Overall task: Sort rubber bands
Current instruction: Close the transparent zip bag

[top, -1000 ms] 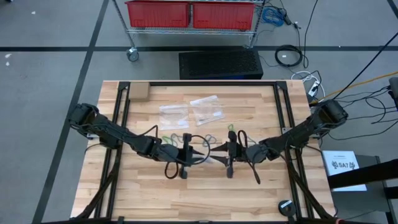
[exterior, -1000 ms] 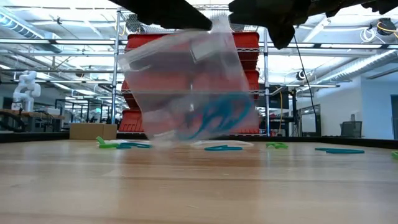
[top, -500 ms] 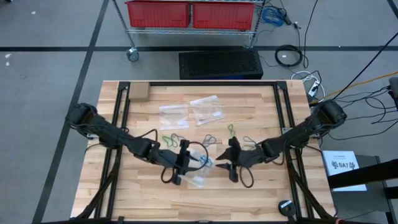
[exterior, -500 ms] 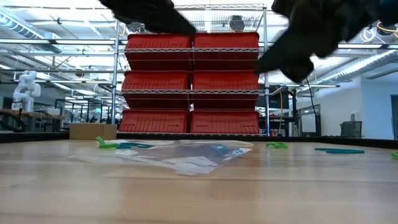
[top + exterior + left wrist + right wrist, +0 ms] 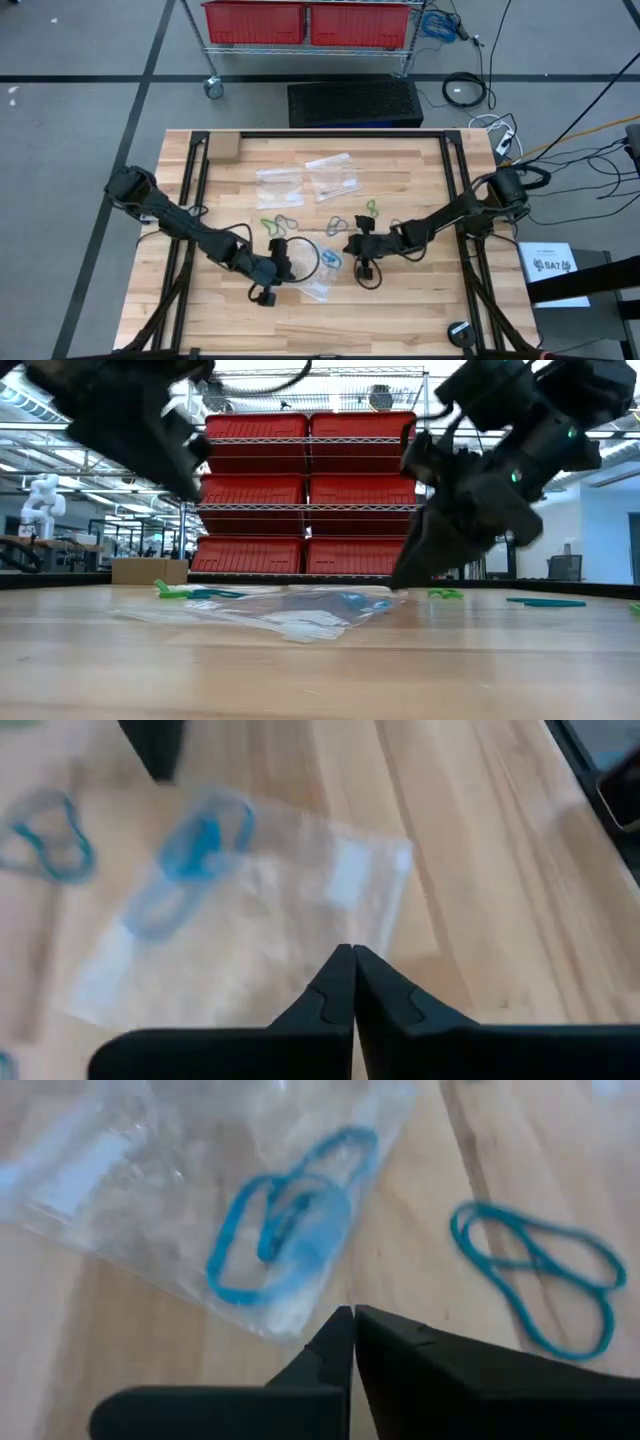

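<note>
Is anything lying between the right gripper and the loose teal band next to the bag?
Nothing visible. The right gripper is shut above bare wood, and the teal rubber band lies uncovered beside the clear bag, which holds blue bands.

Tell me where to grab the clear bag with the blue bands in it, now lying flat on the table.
Probably best at a bare corner of the clear bag, away from the blue rubber bands bunched at one end. It lies flat and limp on the table, so come straight down and pinch an edge. The left tool, shut above it, is nearest.
</note>
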Controlling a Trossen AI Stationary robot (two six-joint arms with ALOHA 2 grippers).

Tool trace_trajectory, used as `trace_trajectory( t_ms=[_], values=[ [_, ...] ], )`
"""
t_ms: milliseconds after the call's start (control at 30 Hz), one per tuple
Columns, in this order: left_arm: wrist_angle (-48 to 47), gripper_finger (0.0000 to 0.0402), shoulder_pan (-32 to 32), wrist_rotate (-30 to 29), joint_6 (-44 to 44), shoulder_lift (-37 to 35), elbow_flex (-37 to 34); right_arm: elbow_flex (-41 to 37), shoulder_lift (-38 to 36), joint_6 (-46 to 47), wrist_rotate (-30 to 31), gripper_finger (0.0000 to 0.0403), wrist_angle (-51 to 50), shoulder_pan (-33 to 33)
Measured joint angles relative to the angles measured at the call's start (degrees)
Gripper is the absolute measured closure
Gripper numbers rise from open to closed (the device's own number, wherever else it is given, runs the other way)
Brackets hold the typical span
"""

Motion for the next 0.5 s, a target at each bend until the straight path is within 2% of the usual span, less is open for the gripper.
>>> trace_trajectory(
  t_ms=[267,433,500],
  values=[
    [6.2,0.0399,-1.8,0.6,-6.6,0.9,-7.0,1.2,3.1,8.8,-2.9,0.0402,-0.1,1.9],
    [5.8,0.0399,-1.9,-0.1,-8.7,3.8,-8.4,8.3,6.2,12.0,-11.3,0.0403,-0.4,6.1],
    [6.0,0.0400,-1.9,-1.1,-8.7,4.2,-8.4,12.1,7.0,10.9,-12.0,0.0403,-2.6,7.2]
  ],
)
